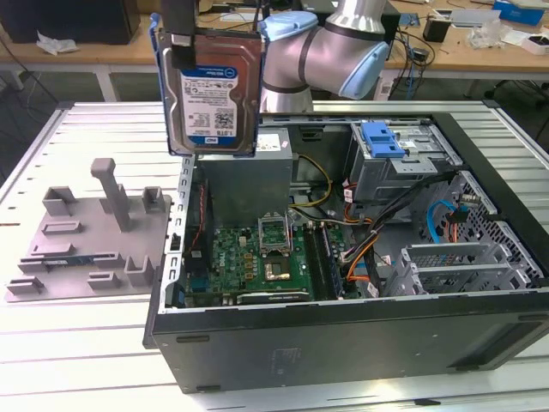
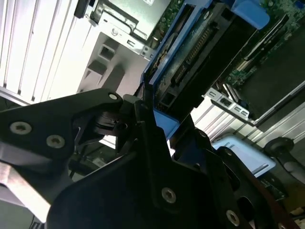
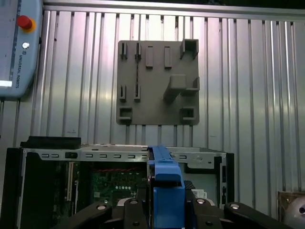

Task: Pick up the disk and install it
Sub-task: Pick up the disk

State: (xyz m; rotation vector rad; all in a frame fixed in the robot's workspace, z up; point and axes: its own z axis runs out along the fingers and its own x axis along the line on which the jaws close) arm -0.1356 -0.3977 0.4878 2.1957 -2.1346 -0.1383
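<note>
Disk (image 1: 210,90) is held upright in the air, its label turned to the exterior camera and its blue carrier frame traced along both long edges. It is clamped at its upper edge by the gripper (image 1: 182,30), whose black fingers (image 3: 102,210) are closed on the frame from both sides in the first wrist view. In the second wrist view the disk's connector edge (image 2: 190,62) is seen facing up, toward the gripper.

The disk is hung over the open computer case (image 1: 343,343), at the side toward the exterior view's left, with its lower edge seen in front of a large grey box (image 1: 244,180). The drive cage (image 1: 403,167) with its blue latch (image 1: 382,142) is set well apart from the disk, across the case. Between them the motherboard (image 1: 266,257) is exposed and coloured cables (image 1: 360,245) are crowded near the cage.

A grey fixture plate (image 1: 86,240) is laid on the ribbed table (image 1: 86,360) just beside the case wall, with bare table around its other edges.
</note>
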